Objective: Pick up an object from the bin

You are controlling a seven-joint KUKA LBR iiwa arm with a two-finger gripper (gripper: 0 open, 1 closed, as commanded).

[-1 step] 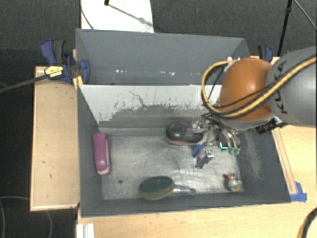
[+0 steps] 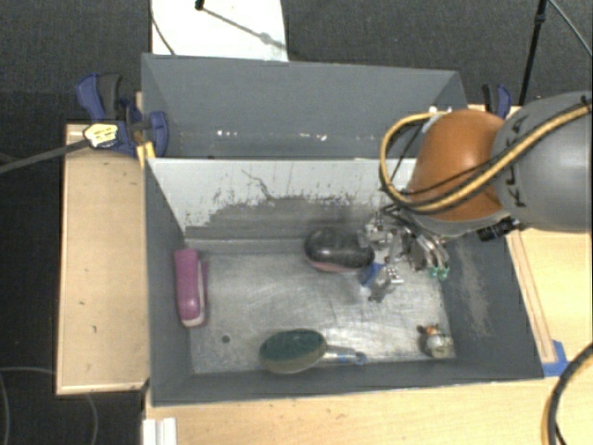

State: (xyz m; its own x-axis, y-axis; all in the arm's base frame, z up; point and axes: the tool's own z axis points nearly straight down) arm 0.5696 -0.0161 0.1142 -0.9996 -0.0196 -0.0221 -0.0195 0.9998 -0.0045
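Hovering low toward the far right of the grey metal bin [image 2: 250, 295], my gripper [image 2: 382, 276] sits just right of a dark grey rounded lump with a pink lower edge [image 2: 332, 248]. Touching it or not, can't tell. Can't tell how far the gripper is open either, and I see nothing held in it.

The lump lies at the foot of the far wall, about mid-bin. Judging by look, it is light and smooth with a domed top. It is probably slippery, rubbery or hard plastic, and not fragile. Best hold, I'd guess, is across its short width, low down by the pink edge, since a high pinch on the dome could squirt it out.

The floor is flat, scuffed bare metal, so the lump may slide when nudged. The far wall close behind it leaves little room on that side, but its left and near sides are open.

The others are well apart from it:
- pink oblong plastic block [image 2: 190, 287] by the left wall
- dark green oval pad [image 2: 292, 349] at the near side
- small brass-coloured piece [image 2: 434, 342] in the near right corner
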